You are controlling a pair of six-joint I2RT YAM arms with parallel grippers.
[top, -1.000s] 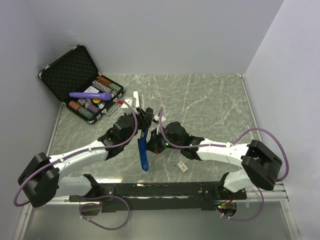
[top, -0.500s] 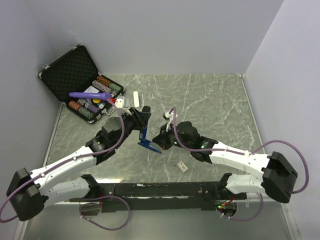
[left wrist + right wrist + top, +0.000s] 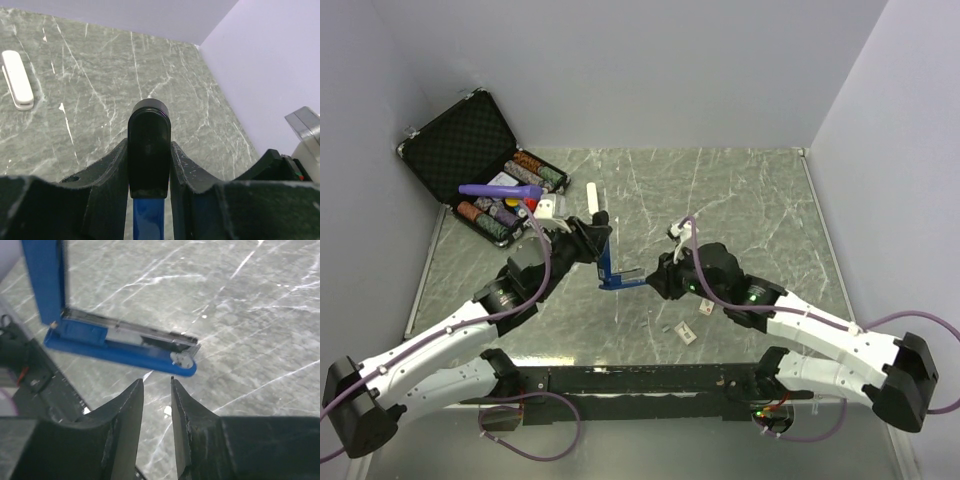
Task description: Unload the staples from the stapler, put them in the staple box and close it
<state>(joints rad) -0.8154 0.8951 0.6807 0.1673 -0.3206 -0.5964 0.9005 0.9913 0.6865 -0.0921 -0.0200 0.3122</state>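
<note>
Now clamping stapler (image 3: 605,265) lid in left gripper (image 3: 149,170), holding it hinged open mid-frame in top view; hovering right gripper (image 3: 156,390) narrowly parted, empty, just short of magazine tip (image 3: 182,352); probably needing widening before pinching staples.

The table (image 3: 740,190) is a green marble-patterned slab with white veins, closed in by pale lavender walls (image 3: 620,70). At its far left corner sits an open black case (image 3: 455,135), its lid thrown back and lined with dimpled black foam. The tray of the case holds rows of poker chips (image 3: 533,168) in mixed colours, and a purple tube (image 3: 500,190) lies crosswise over them. Just right of the case, on bare table, a white oblong bar (image 3: 592,195) lies flat. A small white tag (image 3: 684,333) lies toward the near edge, a little short of the black rail (image 3: 640,380) that runs along it.
</note>
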